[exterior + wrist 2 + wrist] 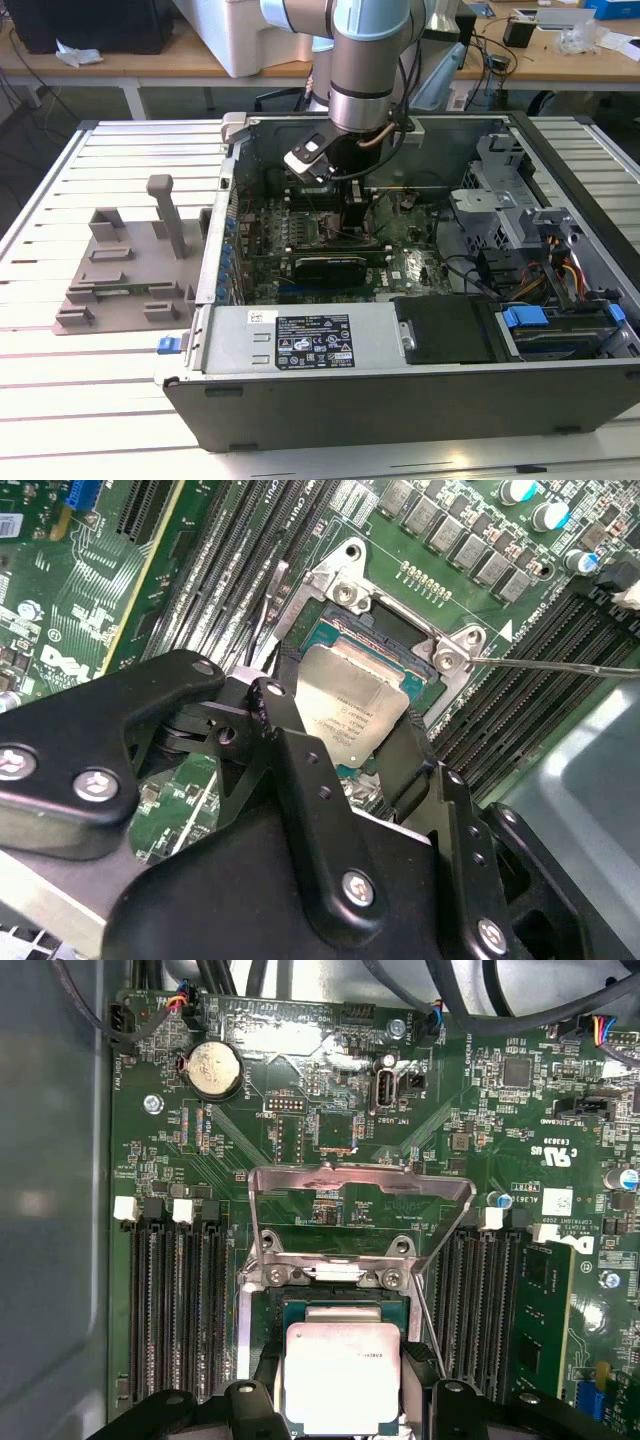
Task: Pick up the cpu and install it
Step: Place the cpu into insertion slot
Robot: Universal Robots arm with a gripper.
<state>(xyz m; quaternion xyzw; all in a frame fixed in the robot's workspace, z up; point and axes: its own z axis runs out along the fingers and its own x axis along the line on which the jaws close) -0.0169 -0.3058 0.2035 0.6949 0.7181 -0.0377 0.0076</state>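
Note:
The cpu (343,1375), a flat square chip with a silver-grey top, sits between my two black fingers (262,1385) in both wrist views. It hangs just over the open motherboard socket (340,1310), slightly offset from the socket's recess. The socket's metal load plate (360,1195) stands swung up and open. In the second wrist view the cpu (355,705) appears a little tilted over the socket (360,635), with my gripper (352,725) shut on its edges. In the exterior view my gripper (357,215) reaches down into the computer case.
The open computer case (400,390) lies on a slatted table. Memory slots (175,1310) flank the socket, and a thin release lever (560,665) sticks out beside it. A dark card (330,265), drive bays (520,220) and cables crowd the case. A grey fixture (120,270) stands at the exterior view's left.

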